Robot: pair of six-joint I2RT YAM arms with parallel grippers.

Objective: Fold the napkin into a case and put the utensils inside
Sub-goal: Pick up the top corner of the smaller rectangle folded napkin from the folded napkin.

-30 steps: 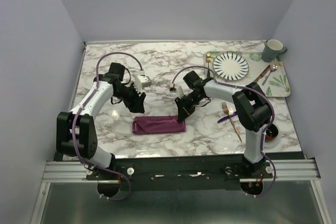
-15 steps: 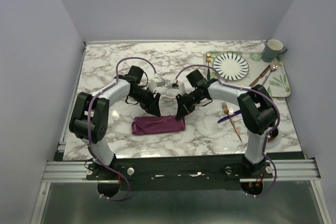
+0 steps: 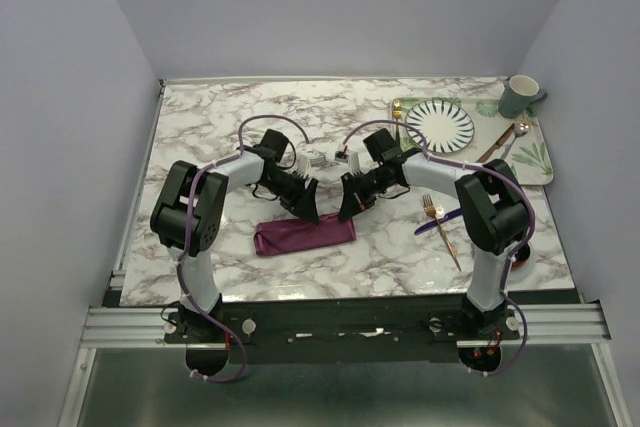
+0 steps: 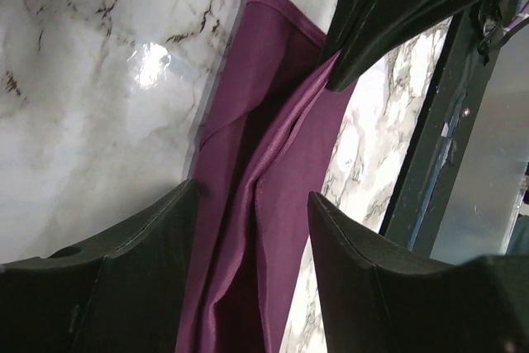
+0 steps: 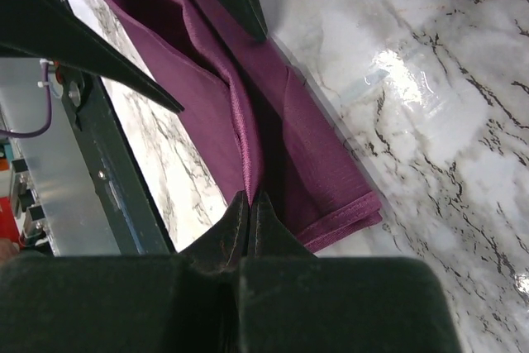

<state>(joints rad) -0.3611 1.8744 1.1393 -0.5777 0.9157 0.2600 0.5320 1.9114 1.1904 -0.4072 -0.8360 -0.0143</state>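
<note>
Case (image 3: 303, 237) fold pinched in the closed right jaws is to be held still, then let go, raised cloth ridge between the open left jaws to be gripped

Plum-purple napkin (image 3: 303, 237) on grey-veined white marble table (image 3: 220, 117)

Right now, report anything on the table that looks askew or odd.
The napkin is rumpled, not a flat strip: a ridge runs along its length, pinched in the shut right gripper, while the left gripper straddles it open. The fork and knife lie crossed on the marble table.
</note>
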